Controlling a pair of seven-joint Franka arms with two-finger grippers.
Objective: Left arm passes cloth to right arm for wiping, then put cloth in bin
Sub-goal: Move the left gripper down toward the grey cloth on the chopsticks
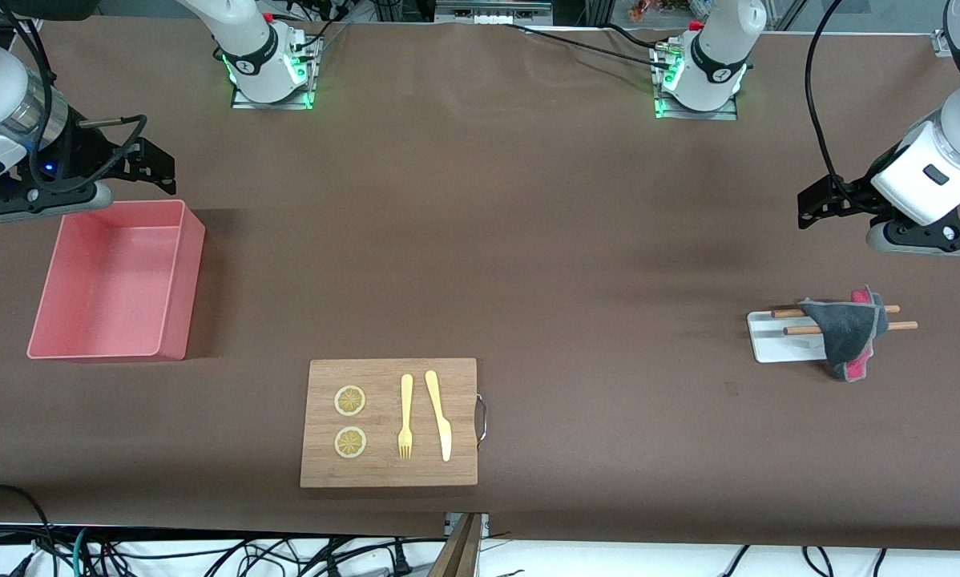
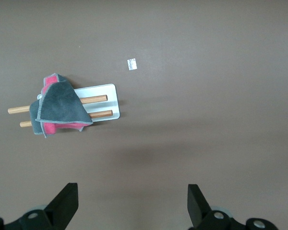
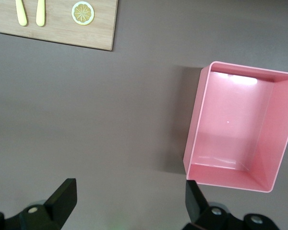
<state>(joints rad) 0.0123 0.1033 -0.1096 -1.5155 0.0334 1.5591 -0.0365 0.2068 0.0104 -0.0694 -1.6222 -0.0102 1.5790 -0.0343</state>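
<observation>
Starting at the right arm's end of the table, the right gripper point(image 1: 155, 164) hangs in the air just above the upper edge of the bin point(image 1: 177, 276), its fingers spread wide and holding nothing; the right wrist view shows both fingers apart with bare table between them. This arm waits. The bin is empty.

Toward the middle, nearer the front camera, lies a wooden board point(image 1: 389, 473) carrying two lemon slices point(image 1: 349, 400), a fork point(image 1: 405, 415) and a knife point(image 1: 439, 413). These look like the surface meant for wiping.

At the left arm's end, the cloth point(image 1: 850, 330) is draped grey face up over two wooden sticks point(image 1: 901, 325) on a small white tray point(image 1: 776, 343), with pink showing at its edges. The left gripper point(image 1: 828, 200) hovers over bare table, well apart from the cloth, fingers wide open and empty.

Judging from this, the task has not really started: the first step, the left arm picking up the cloth, is in hand. The next move calls for the left gripper to travel over the tray, descend and pinch a raised fold, ideally where the cloth humps over the sticks, without dragging the tray along.

Both grippers are partly cut off at the edges of the front view. How much of the cloth touches the table beside the tray is hard to tell, and the sticks are hidden where it covers them.
</observation>
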